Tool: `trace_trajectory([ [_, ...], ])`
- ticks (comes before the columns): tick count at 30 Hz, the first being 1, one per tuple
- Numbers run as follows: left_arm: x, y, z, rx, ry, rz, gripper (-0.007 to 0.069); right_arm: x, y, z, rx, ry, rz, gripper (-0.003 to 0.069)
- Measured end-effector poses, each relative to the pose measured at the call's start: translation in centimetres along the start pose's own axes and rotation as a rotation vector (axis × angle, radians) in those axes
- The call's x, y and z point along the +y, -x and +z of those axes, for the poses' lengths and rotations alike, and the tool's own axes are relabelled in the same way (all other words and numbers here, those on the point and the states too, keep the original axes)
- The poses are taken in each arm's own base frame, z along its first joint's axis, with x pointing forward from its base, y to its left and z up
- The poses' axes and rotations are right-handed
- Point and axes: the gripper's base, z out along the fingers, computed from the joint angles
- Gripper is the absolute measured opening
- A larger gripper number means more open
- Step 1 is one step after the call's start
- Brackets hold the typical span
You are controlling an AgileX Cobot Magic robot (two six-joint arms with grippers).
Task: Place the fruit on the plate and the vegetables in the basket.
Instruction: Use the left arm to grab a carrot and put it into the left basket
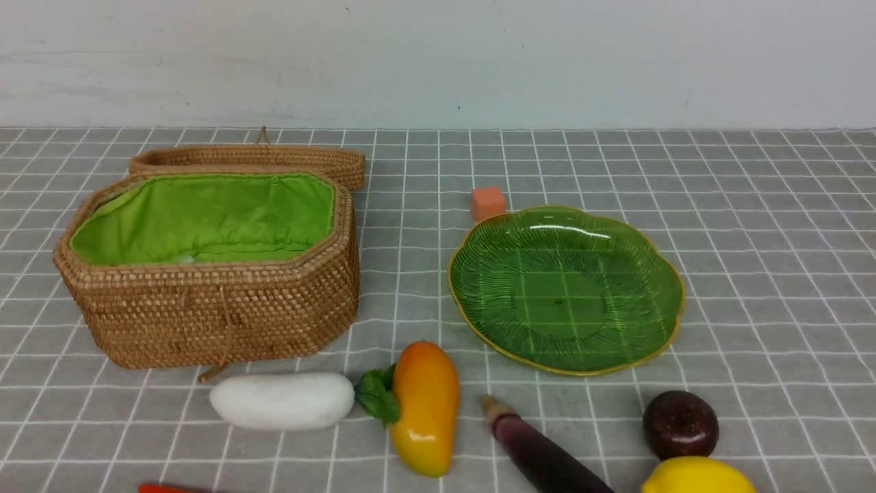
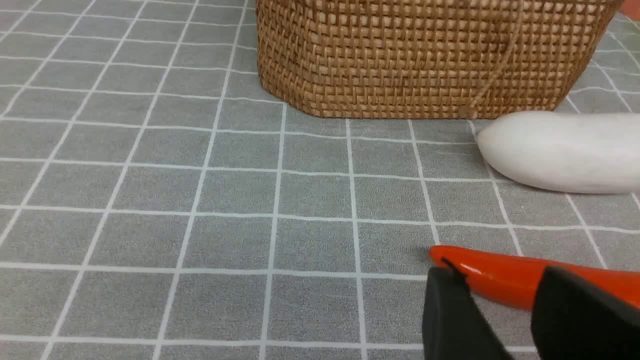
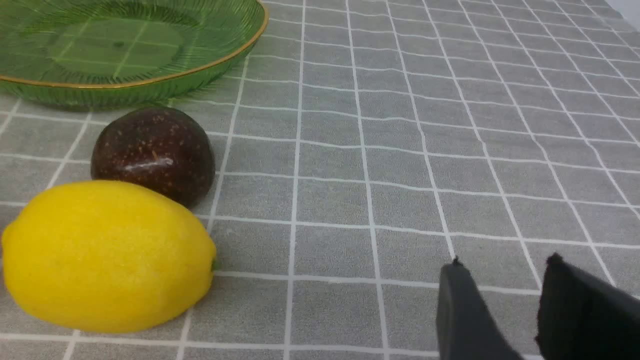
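Along the near edge of the counter sit radish, mango, eggplant, maroon fruit and lemon, with basket and plate just behind them. Left fingers are part open well above the carrot, right fingers part open over open counter off to the lemon's side.

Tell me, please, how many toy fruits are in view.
3: the mango lies right of the radish; the dark maroon fruit sits this side of the plate; the lemon lies nearest, cropped. The floor of the basket is hidden.
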Motion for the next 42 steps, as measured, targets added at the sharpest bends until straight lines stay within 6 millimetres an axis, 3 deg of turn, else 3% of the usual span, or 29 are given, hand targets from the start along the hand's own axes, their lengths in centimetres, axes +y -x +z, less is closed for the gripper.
trace_trajectory([
  [15, 0.0, 0.1, 0.0, -0.007, 0.005, 0.015, 0.0239, 0.0, 0.0, 0.0, 0.0, 0.0, 0.0, 0.024],
  [19, -0.2, 1.1, -0.1, -0.117, -0.018, 0.003, 0.0239, 0.0, 0.0, 0.0, 0.0, 0.0, 0.0, 0.024],
  [24, -0.6, 2.6, -0.4, -0.286, -0.095, -0.214, 0.0239, 0.0, 0.0, 0.0, 0.0, 0.0, 0.0, 0.024],
  [30, -0.5, 4.4, -1.2, -0.479, -0.218, -0.598, 0.0239, 0.0, 0.0, 0.0, 0.0, 0.0, 0.0, 0.024],
  [33, -0.5, 5.3, -1.7, -0.573, -0.249, -0.622, 0.0239, 0.0, 0.0, 0.0, 0.0, 0.0, 0.0, 0.024],
  [38, -1.2, 9.6, -4.4, -0.539, -0.279, -0.621, 0.0239, 0.0, 0.0, 0.0, 0.0, 0.0, 0.0, 0.024],
  [40, -1.8, 13.0, -6.4, -0.497, -0.281, -0.594, 0.0239, 0.0, 0.0, 0.0, 0.0, 0.0, 0.0, 0.024],
  [42, -2.3, 15.6, -7.2, -0.423, -0.27, -0.59, 0.0239, 0.0, 0.0, 0.0, 0.0, 0.0, 0.0, 0.024],
])
